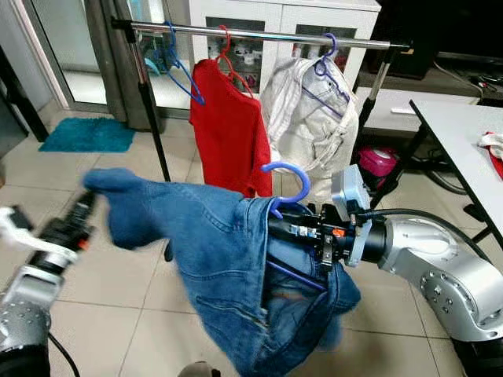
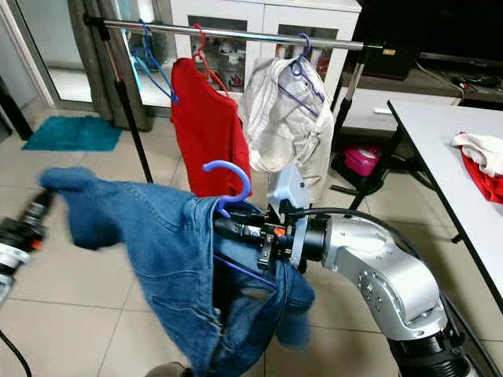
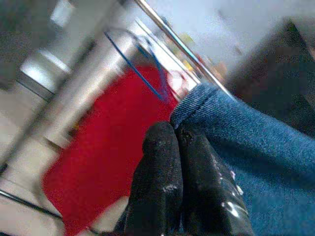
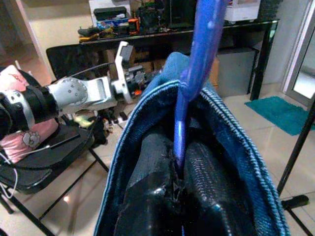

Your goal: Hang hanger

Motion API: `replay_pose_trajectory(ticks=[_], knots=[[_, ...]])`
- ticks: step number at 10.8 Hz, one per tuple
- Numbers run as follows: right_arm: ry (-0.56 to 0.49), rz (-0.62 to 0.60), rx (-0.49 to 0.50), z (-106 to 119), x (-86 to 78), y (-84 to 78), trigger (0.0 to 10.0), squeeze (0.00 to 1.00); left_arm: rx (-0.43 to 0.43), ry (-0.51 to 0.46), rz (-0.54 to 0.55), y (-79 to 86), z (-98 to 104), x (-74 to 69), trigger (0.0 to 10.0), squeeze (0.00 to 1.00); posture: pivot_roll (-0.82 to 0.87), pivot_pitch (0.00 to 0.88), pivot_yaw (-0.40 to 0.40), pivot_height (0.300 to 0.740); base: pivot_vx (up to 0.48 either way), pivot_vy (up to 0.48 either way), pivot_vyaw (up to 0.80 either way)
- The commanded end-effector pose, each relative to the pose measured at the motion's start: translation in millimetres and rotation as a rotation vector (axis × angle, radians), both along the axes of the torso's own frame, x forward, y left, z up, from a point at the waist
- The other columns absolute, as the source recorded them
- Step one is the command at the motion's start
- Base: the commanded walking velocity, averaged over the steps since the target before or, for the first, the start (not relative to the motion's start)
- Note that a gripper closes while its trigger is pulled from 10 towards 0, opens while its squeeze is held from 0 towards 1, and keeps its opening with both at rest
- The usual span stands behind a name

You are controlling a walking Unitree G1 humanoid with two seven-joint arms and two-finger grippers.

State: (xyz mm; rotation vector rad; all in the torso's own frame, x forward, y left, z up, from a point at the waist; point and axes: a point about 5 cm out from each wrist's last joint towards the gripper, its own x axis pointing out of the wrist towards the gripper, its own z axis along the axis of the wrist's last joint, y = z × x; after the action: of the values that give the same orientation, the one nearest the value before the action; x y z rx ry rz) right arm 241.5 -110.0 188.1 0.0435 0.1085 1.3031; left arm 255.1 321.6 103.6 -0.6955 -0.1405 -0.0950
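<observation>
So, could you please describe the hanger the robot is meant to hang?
Below the clothes rail, the right gripper grips a blue plastic hanger wearing a denim jacket. Unlike the rail's three hangers, its hook points up, catching on nothing.

Behind the right gripper: red shirt [image 1: 229, 133] on a red hanger [image 1: 228, 55], white jacket [image 1: 310, 118] on a purple hanger [image 1: 326, 63] just next to it, and an empty blue hanger [image 1: 179, 67] further along twd the left gripper's side. Teal mat [image 1: 88, 134] on the tile floor way back beyond the left gripper. White table [image 1: 464, 149] off to the right gripper's outer side w/ a red and white cloth [image 2: 479, 161] on it. Pink thing [image 1: 376, 161] on the floor by the rail's right leg, can't tell what.
</observation>
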Motion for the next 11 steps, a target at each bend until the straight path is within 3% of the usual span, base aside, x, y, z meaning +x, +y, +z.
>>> replay_pose_trajectory(ticks=[1,3,6,9,10,11], knots=[[-0.035,-0.003,0.015,6,1.6,-2.3,10.0,0.00,-0.010,0.000,0.186,20.3,1,-3.7,0.0,0.00,-0.02,0.000,0.004,0.740,0.000,0.000,0.00],[-0.033,-0.010,0.018,7,2.9,-2.8,10.0,0.00,-0.047,0.057,0.462,53.1,-3,-14.0,0.0,0.00,-0.02,0.000,0.004,0.740,0.000,0.000,0.00],[-0.029,-0.014,0.018,7,3.7,-3.4,10.0,0.00,-0.048,0.338,0.726,75.9,-34,-35.0,0.0,0.00,-0.02,0.000,0.003,0.740,0.000,0.000,0.00],[-0.028,-0.023,0.020,7,4.8,-4.7,10.0,0.00,-0.061,0.484,0.862,80.1,-50,-46.9,0.0,0.00,-0.02,0.000,0.004,0.740,0.000,0.000,0.00],[-0.028,-0.024,0.020,7,4.9,-5.1,10.0,0.00,-0.056,0.478,0.839,78.0,-51,-45.1,0.0,0.00,-0.03,0.000,0.003,0.740,0.000,0.000,0.00],[-0.026,-0.023,0.021,7,4.9,-5.3,10.0,0.00,-0.048,0.330,0.678,62.0,-38,-24.4,10.0,0.00,-0.02,0.000,-0.002,0.740,0.000,0.000,0.00]])
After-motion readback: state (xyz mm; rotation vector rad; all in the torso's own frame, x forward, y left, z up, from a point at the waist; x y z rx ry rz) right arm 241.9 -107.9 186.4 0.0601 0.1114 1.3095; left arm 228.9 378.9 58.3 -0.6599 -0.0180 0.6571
